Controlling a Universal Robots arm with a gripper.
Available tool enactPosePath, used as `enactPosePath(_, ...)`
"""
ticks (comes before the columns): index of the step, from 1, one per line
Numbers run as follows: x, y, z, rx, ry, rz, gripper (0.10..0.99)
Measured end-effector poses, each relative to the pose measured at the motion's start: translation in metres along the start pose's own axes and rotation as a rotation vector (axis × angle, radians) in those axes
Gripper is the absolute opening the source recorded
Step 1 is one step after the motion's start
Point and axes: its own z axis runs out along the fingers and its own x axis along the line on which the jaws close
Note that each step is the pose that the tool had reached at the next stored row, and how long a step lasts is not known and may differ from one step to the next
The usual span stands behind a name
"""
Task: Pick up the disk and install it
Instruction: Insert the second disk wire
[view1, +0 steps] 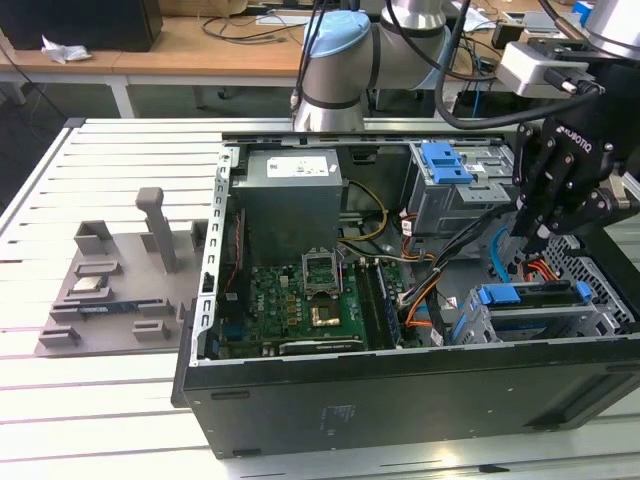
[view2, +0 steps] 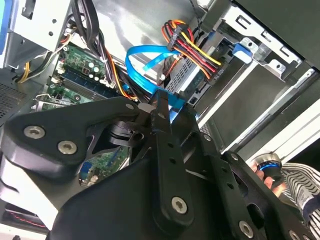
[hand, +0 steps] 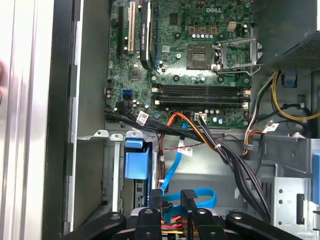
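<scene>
While claw (view1: 532, 236) hovers over case, one disk (view1: 530, 296) sits in bay.

Short white lettering runs across the black body of the gripper (view1: 530, 236), far right in the exterior view; a brand mark, not copied. White label on the grey power supply (view1: 290, 166), far side of the case: rows of fine print, too small to read. Small pale sticker on the near outer case wall (view1: 340, 414): unreadable. In the first wrist view, a white maker's mark on the motherboard (hand: 200, 45), plus tiny white markings by sockets, illegible. White cable tags (hand: 142, 118) carry print too fine to read.
</scene>
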Motion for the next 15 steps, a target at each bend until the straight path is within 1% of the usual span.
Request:
enactPosePath(5, 0.0005, 0.0, 0.0004, 0.0, 0.0002, -0.002, 0.302)
enactPosePath(6, 0.0005, 0.0, 0.0004, 0.0, 0.0002, -0.002, 0.286)
enactPosePath(8, 0.0005, 0.0, 0.0004, 0.0, 0.0002, -0.002, 0.161)
enactPosePath(12, 0.0006, 0.0, 0.0004, 0.0, 0.0002, -0.003, 0.161)
enactPosePath(15, 0.0118, 0.0005, 0.0015, 0.0, 0.0004, -0.003, 0.161)
